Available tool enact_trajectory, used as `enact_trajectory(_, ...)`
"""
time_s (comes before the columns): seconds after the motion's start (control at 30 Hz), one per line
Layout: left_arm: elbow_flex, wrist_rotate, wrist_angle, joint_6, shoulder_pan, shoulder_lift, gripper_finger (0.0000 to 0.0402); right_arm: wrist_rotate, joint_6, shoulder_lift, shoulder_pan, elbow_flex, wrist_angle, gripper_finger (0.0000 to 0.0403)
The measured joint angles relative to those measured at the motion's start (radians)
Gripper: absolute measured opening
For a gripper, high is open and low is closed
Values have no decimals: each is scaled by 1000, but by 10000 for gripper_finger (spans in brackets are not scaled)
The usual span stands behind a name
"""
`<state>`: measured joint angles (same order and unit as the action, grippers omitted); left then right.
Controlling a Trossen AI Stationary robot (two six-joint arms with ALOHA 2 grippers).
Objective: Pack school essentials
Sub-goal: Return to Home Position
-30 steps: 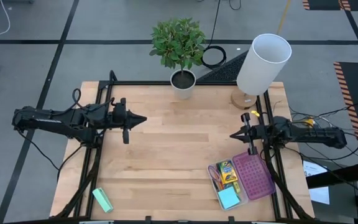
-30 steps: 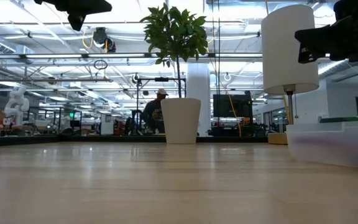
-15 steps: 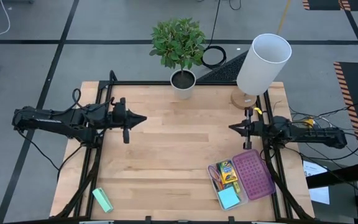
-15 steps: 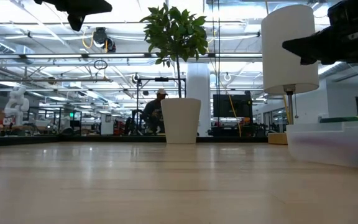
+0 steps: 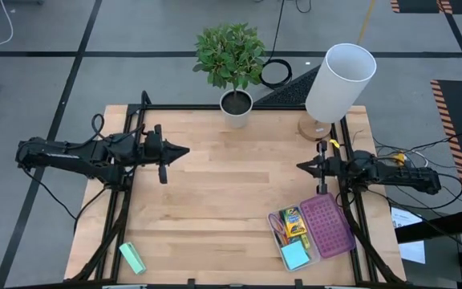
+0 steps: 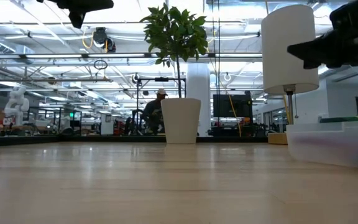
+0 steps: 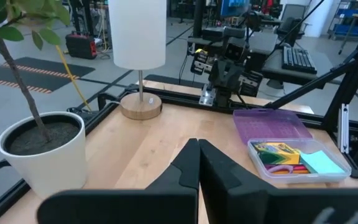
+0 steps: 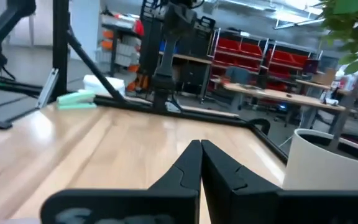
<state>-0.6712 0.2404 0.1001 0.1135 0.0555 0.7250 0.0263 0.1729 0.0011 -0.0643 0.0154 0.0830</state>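
Inside, the clear case (image 5: 321, 258) holds crayon box (image 5: 293, 218) and sticky-note pad (image 5: 295, 256); both hands closed, empty.

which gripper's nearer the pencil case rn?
Right. The right gripper hangs just beyond the pencil case, by the lamp side; the left gripper is across the table, much farther off.

Table (image 5: 215, 160) looks like pale, smooth wood with a slight sheen. The pencil case (image 5: 315, 233) is see-through plastic with a purple lid; lamp shade (image 5: 339, 80) is matt white, pot (image 5: 236, 107) glossy white.
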Motion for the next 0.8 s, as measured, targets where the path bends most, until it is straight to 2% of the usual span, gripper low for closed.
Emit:
enact_trajectory(0.53, 32, 6, -4, -60, 0, -6, 1, -50, 25, 27, 0, 0, -47, 0)
enact_trajectory(0.8, 136, -83, -136, -48, 1, -15, 1, -51, 23, 28, 0, 0, -45, 0)
